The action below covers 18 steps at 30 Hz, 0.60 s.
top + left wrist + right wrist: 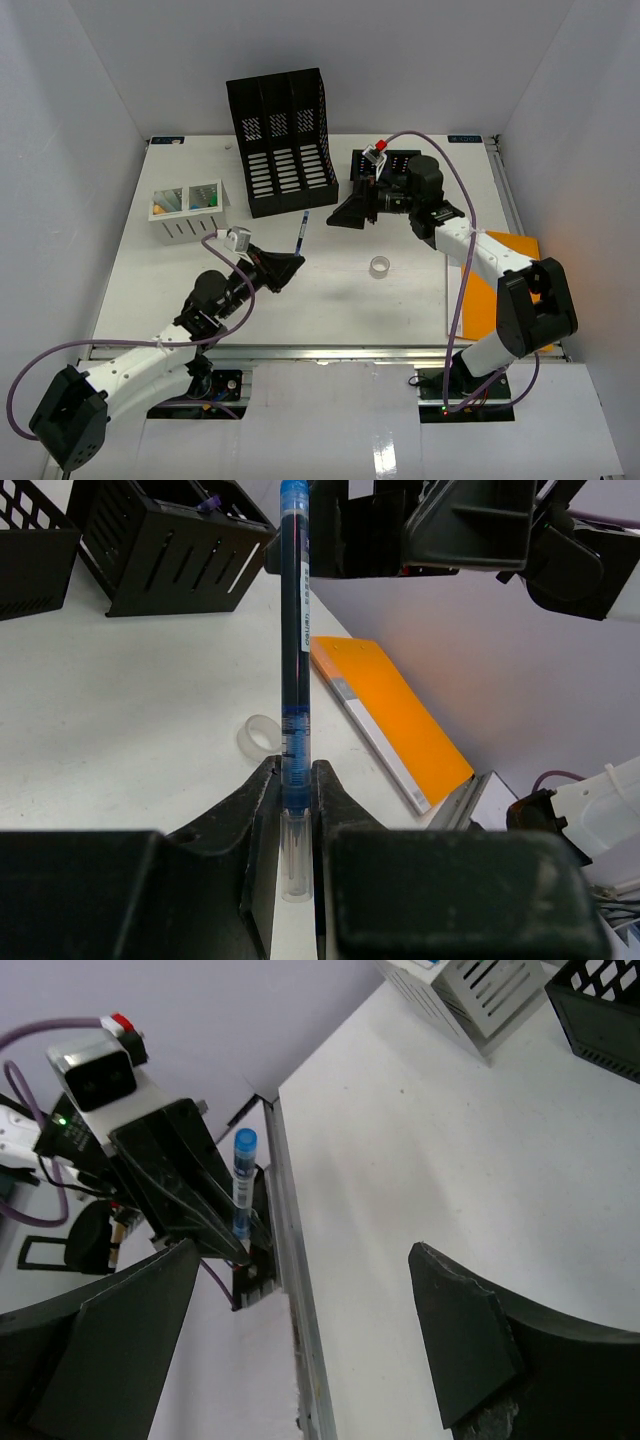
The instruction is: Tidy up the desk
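Orange folder [480, 300], tape roll [380, 267], file rack [285, 150]

The large white desk top [340, 300] looks smooth and matt, with a silver metal rail [330, 349] along its front edge. The slim blue pen [293, 630] is glossy translucent plastic; the flat orange folder [400, 720] has a smooth sheen.

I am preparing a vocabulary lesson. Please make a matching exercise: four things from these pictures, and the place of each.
Things: 1 blue pen; 2 orange folder; 3 tape roll; 4 black file rack.
Places: A far side of the desk; B right edge of the desk; C in the left gripper; D middle of the desk.
Pairs: 1-C; 2-B; 3-D; 4-A.
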{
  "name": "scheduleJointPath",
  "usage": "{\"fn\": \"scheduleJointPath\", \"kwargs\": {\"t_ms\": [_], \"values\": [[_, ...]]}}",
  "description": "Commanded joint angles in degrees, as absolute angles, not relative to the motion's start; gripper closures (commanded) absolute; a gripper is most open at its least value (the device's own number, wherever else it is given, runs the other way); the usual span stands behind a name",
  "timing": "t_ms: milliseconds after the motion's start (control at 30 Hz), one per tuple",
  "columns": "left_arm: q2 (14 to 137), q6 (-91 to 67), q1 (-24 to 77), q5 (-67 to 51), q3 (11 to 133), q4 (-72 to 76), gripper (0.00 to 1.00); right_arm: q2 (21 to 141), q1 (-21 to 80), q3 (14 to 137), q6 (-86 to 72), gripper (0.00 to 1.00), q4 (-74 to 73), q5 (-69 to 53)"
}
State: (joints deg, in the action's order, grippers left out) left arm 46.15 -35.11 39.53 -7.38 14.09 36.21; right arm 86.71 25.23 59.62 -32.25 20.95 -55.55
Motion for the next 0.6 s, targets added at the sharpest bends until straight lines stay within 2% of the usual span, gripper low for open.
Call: {"fn": "scheduleJointPath", "kwargs": {"t_ms": [0, 200, 400, 567], "values": [[49.23, -33.83, 39.37, -6.91, 16.07, 42.38, 1.0, 86.96, 25.31, 59.19, -50.18, 0.09, 40.15, -57.45], [53.3, -34.3, 39.37, -8.4, 18.03, 44.79, 1.0, 89.43, 25.96, 60.03, -53.0, 0.19, 42.54, -57.72], [56.72, -34.69, 39.37, -9.82, 20.05, 46.03, 1.0, 91.09, 27.16, 60.44, -52.5, 0.24, 42.28, -57.48], [57.7, -34.89, 39.37, -10.44, 20.63, 45.95, 1.0, 92.33, 28.03, 61.9, -52.56, 0.34, 43.04, -58.23]]}}
